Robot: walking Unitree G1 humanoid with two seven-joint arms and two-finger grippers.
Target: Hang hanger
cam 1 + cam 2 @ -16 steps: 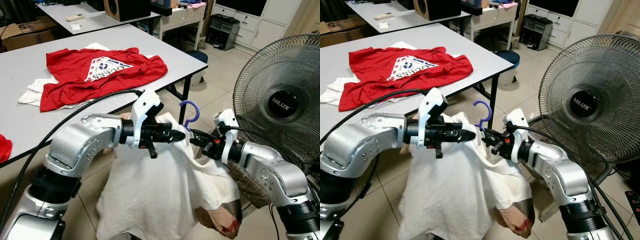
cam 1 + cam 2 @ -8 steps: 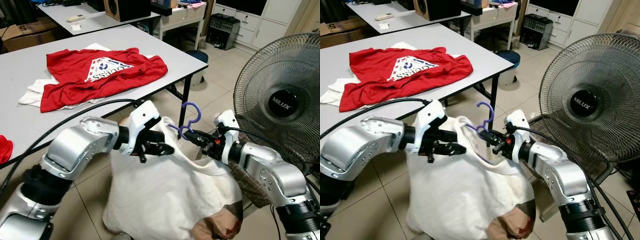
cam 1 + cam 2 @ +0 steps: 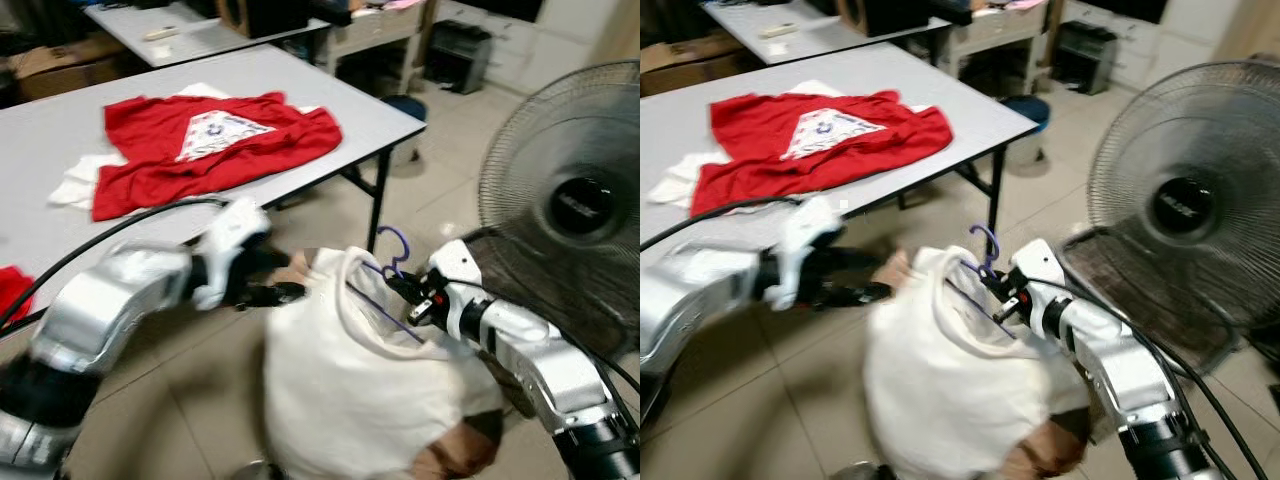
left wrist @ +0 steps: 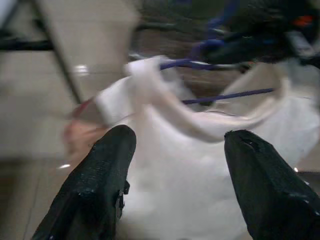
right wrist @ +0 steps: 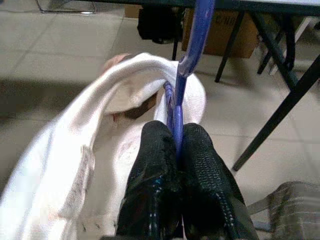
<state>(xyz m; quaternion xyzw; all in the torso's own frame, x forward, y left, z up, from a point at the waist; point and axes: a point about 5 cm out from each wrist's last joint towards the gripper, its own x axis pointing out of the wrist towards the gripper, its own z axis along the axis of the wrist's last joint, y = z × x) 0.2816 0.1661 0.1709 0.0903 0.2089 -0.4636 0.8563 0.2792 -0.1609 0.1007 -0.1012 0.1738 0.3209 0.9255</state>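
On the far left a grey rectangular table (image 3: 60, 210) carries a red printed T-shirt (image 3: 215, 140) spread flat over a bit of white cloth. In front of the table, the left gripper (image 4: 175, 185) hangs just beside the near shoulder of a cream-white cotton garment (image 3: 350, 380); the left wrist view shows its two black fingers (image 4: 97, 190) spread wide with nothing between them, the cloth lying beyond the tips. The head views are blurred around this arm.

The garment drapes from a thin purple wire hanger (image 3: 392, 262), whose hook sticks up above the neckline. The right gripper (image 5: 177, 150) is clamped on the hanger's stem just below the hook, its fingertips (image 5: 202, 145) pressed tight against the purple wire, so this arm alone bears the load. To the right stands a black wire-caged pedestal fan (image 3: 575, 195) on the tiled floor.

As I judge it, the dressing of the hanger looks done and the carrying step is in hand: the shirt sits on the hanger but the hook is not yet on anything. No rail or peg can be made out here, so the next move calls for finding one, keeping the hook upright and free, then lifting it over the support before the right fingers let go
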